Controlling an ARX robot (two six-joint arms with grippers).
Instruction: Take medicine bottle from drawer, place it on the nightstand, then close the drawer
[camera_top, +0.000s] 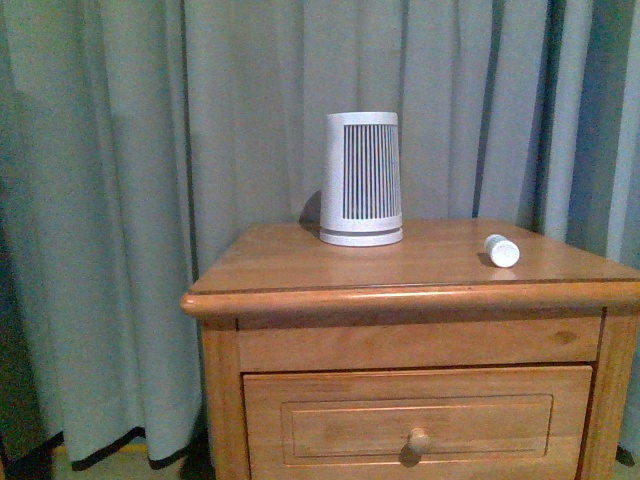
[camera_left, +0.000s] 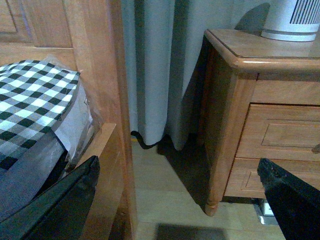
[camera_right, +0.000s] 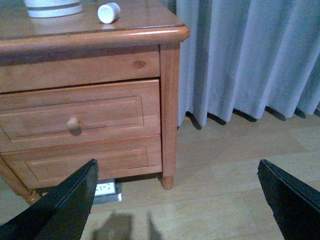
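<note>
The front view cuts the nightstand off just below the knob of the drawer, so the lower drawer and the feet are lost there, and neither arm shows in it. The right wrist view supplies them: the shorter lower drawer front, one turned foot, pale floorboards, and a small light object under the cabinet that is too blurred to identify. The left wrist view alone shows a plain wooden post frame with a black-and-white checked cloth beside it; the nightstand is seen there only in part.

The medicine bottle lies on its side on the glossy top, at about three o'clock from the ribbed white-grey cylinder and well apart from it, near the right edge. It is small, plain white and capped, its round end turned toward the camera. The drawer front sits flush with the cabinet, closed.

The left gripper and the right gripper each show two dark fingers spread wide at the frame's corners, released and holding nothing, both away from the cabinet.
</note>
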